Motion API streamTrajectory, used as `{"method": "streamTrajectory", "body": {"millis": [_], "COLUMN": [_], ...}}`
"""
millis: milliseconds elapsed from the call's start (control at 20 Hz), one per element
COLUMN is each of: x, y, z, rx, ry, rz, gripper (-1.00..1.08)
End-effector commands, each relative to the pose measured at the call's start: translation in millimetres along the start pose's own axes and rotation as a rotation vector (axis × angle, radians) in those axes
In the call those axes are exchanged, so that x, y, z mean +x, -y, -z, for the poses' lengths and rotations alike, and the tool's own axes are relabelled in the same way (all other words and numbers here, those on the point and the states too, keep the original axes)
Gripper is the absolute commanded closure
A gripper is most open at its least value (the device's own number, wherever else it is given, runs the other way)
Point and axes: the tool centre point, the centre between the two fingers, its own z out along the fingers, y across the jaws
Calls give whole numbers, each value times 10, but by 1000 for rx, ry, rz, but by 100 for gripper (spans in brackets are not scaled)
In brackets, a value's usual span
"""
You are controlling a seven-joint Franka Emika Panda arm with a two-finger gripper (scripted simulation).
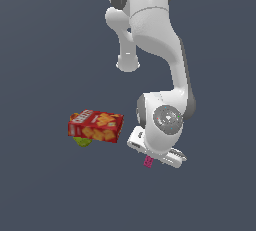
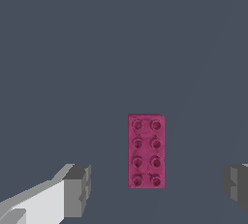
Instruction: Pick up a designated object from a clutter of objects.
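Note:
The designated object, a small magenta-pink brick (image 2: 146,150) with two rows of studs, lies flat on the dark floor. In the wrist view it sits between my gripper's two grey fingers, closer to the finger (image 2: 78,189) on one side than to the other finger (image 2: 236,185). The gripper (image 2: 158,188) is open, wide apart, and touches nothing. In the exterior view only a bit of the brick (image 1: 148,162) shows from under the white hand (image 1: 156,150), which hangs low over it. The rest of the clutter of objects lies to the exterior view's left.
A red cracker box (image 1: 96,126) lies to the exterior view's left of the hand, with a green lumpy item (image 1: 83,141) tucked under its near left corner. The white arm (image 1: 160,70) rises behind the hand. Dark floor lies all around.

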Motion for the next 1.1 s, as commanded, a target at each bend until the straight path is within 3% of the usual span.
{"method": "streamTrajectory", "body": {"millis": [0,400,700,750,1050], "x": [-2,-7,4,4,4], "y": [0,-7,3,3,3], "z": [-47,-426,-497,-497,-497], "rx": [0,0,0,0,0], "ry": [0,-1,-1,-1,-1], "rz": [0,-3,-3,-3,-3], "gripper": [-92,-92,-92,108,108]}}
